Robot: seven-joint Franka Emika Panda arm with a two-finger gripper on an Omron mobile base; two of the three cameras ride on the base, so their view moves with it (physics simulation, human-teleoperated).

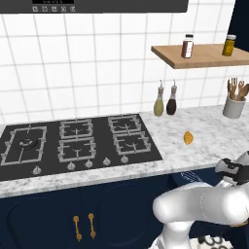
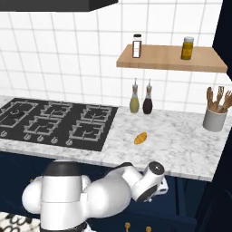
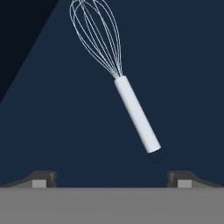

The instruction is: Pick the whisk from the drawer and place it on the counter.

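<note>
The whisk (image 3: 133, 109) lies flat on the navy floor of the open drawer (image 3: 188, 78), its silver wire head toward the top of the hand view and its white handle slanting down to a small dark hook end. My gripper (image 3: 111, 177) hovers over it, open, with nothing between the fingertips (image 3: 43, 177); the handle's end sits just above and between them, nearer the right one. In the left base view the whisk's wire head (image 1: 191, 176) peeks out below the edge of the marble counter (image 1: 214, 146), beside my arm's wrist. The counter (image 2: 190, 145) also runs across the right base view.
A black gas cooktop (image 1: 73, 141) takes up the counter's left part. An orange-yellow item (image 1: 188, 138) lies on the marble; two bottles (image 1: 165, 101) and a crock of wooden utensils (image 1: 234, 106) stand at the back. A wooden shelf (image 1: 204, 56) carries jars. Navy cabinet doors with gold handles (image 1: 83, 226) sit below.
</note>
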